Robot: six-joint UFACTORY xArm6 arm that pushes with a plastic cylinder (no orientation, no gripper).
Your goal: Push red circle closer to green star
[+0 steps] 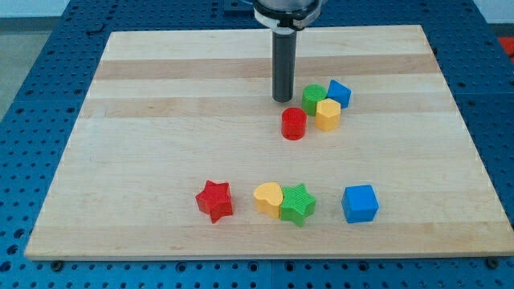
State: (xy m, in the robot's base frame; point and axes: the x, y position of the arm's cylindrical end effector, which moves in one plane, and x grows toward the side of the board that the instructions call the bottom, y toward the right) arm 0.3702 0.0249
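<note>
The red circle [294, 124] stands near the middle of the wooden board [161, 120]. The green star [298, 204] lies well below it toward the view's bottom, touching a yellow heart [268, 197] on its left. My tip [283, 99] is just above and slightly left of the red circle, a short gap away from it.
A green block [313, 98], a blue block [339, 93] and a yellow block [328, 115] cluster right of the red circle. A red star [215, 200] lies left of the yellow heart. A blue cube [359, 203] sits right of the green star.
</note>
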